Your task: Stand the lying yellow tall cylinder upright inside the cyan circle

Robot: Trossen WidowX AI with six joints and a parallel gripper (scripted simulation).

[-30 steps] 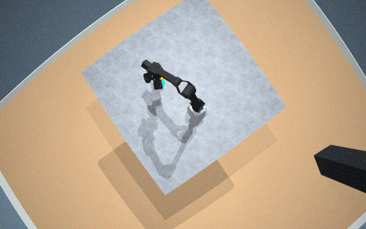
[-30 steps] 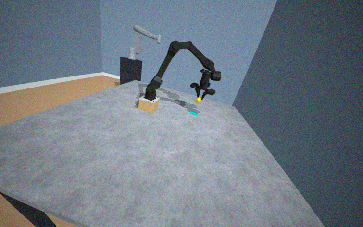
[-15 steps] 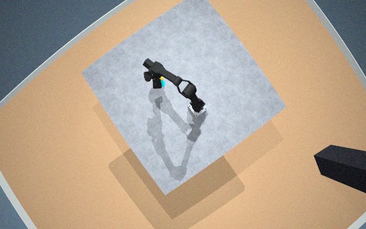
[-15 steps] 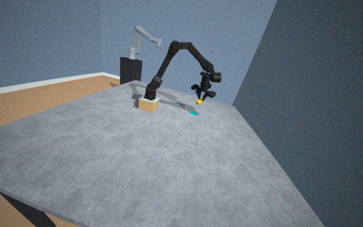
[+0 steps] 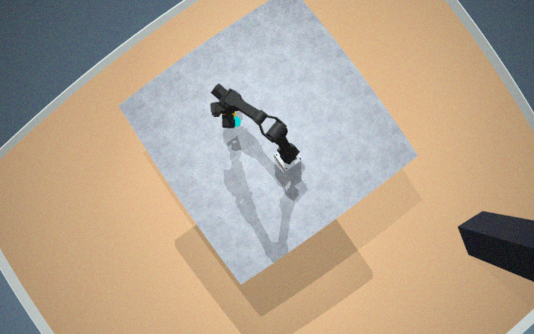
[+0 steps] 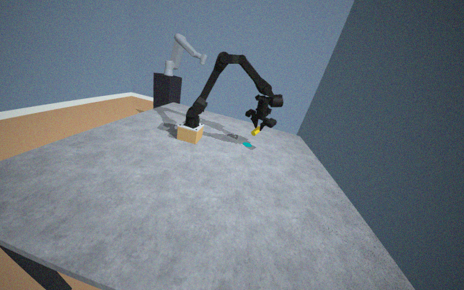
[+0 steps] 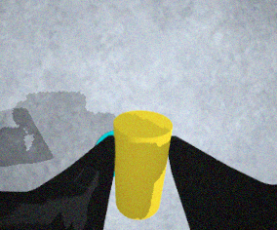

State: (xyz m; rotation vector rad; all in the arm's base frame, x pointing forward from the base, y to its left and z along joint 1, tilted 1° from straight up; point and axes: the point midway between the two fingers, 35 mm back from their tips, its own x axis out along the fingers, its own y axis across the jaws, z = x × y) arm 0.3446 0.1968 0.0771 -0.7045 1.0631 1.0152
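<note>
The yellow cylinder [image 5: 234,113] [image 6: 255,131] [image 7: 141,171] is held between the fingertips. In the exterior view it is tilted, neither upright nor flat, above the table. My gripper [image 6: 258,128] [image 7: 141,142] is shut on it; in the top view the fingers are hidden under the arm. The cyan circle [image 5: 238,121] [image 6: 247,144] [image 7: 103,137] lies flat on the table. In the wrist view only thin slivers of it show, behind the left finger and the cylinder, which hide the rest.
The arm's base stands on a wooden block [image 6: 189,134] on the grey table [image 5: 322,103] [image 6: 154,201]. A pale second arm [image 6: 176,53] stands on a dark pedestal [image 6: 166,90] beyond the table. The arm casts shadows across the table around the circle.
</note>
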